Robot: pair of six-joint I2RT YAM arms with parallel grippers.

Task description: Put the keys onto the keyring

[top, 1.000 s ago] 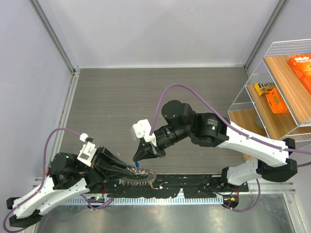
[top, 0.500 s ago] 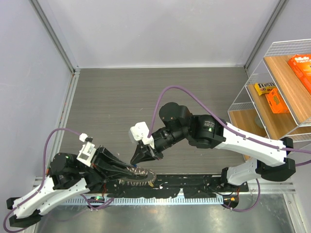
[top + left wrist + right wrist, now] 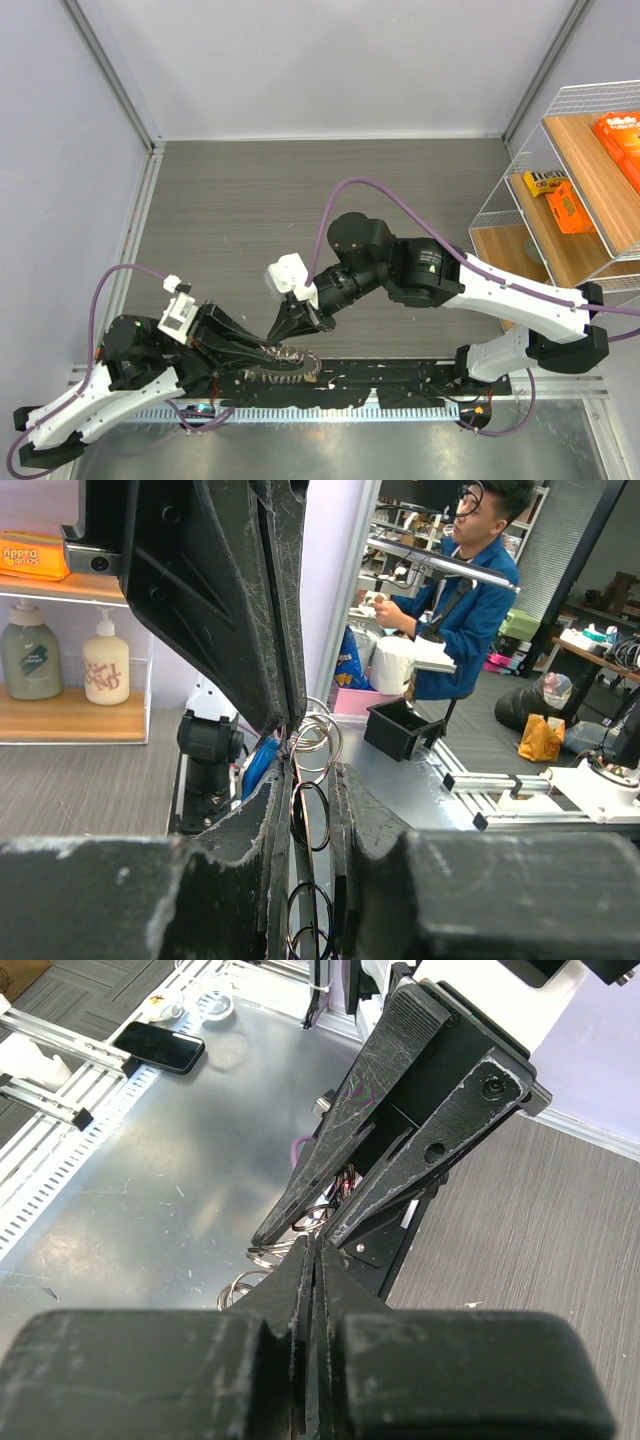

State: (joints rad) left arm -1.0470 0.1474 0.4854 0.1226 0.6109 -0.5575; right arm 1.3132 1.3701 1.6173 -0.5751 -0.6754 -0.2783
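Right claw [image 3: 283, 328] shift: dropped toward 7 o'clock over the last second, tips now just above the keyring [image 3: 285, 366].
Right claw state: pressed together, seemingly pinching the blue key [image 3: 258, 765] at the tips.
Left claw [image 3: 258, 350]: clamped on the keyring's wire, reaching in from 9 o'clock.
Keyring place: held up at the 6 o'clock edge of the bench [image 3: 250, 220].
Meaning: threading likely about to begin; blue key apparently not yet on.

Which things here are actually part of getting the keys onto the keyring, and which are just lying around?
Part of the job:
- keyring, held by the left gripper
- blue key, at the right gripper

Just lying about:
- wire shelf with orange boxes
- phone
- soap bottles
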